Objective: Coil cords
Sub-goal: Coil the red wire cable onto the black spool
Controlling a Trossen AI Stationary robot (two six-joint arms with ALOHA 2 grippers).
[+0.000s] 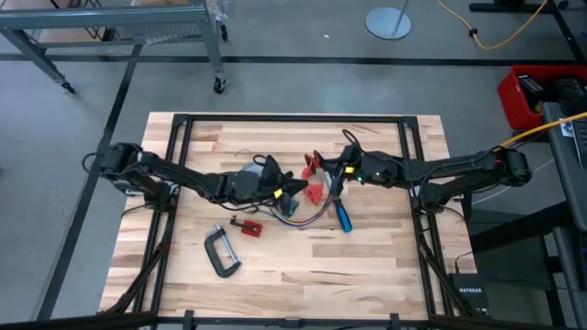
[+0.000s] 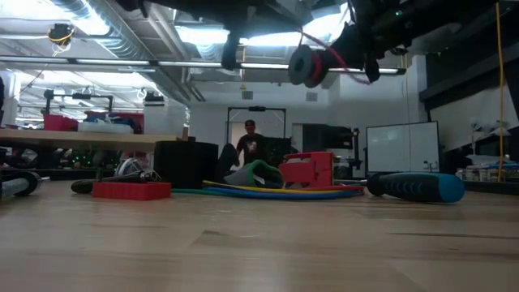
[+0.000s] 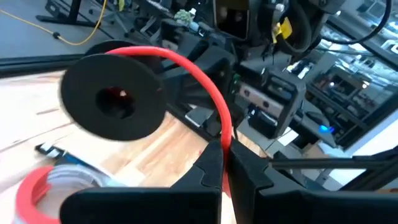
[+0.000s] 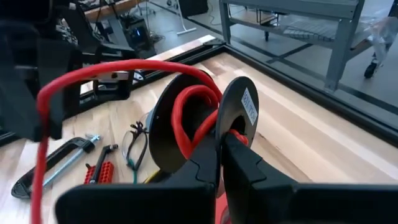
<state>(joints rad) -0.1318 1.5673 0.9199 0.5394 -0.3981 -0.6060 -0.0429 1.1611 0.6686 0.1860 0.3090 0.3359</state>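
Overhead view: looks straight down on the whole desk (image 1: 367, 266) and both arms. Low view: set at desk-top height, facing level across the boards into the room. Each wrist view looks forward from very near, past its own arm's dark fingers. All four views share the black spool (image 1: 314, 163) (image 2: 306, 65) (image 3: 115, 97) (image 4: 205, 124) wound with red cord.

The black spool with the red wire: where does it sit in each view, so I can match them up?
High view: black spool at table centre, between the two tools, mostly hidden.
Low view: raised at top centre, red wire trailing.
Left wrist view: upper left, seen flange-on.
Right wrist view: centre, right tool shut on its flange.
Shared landmark: the C-clamp, also in the right wrist view.
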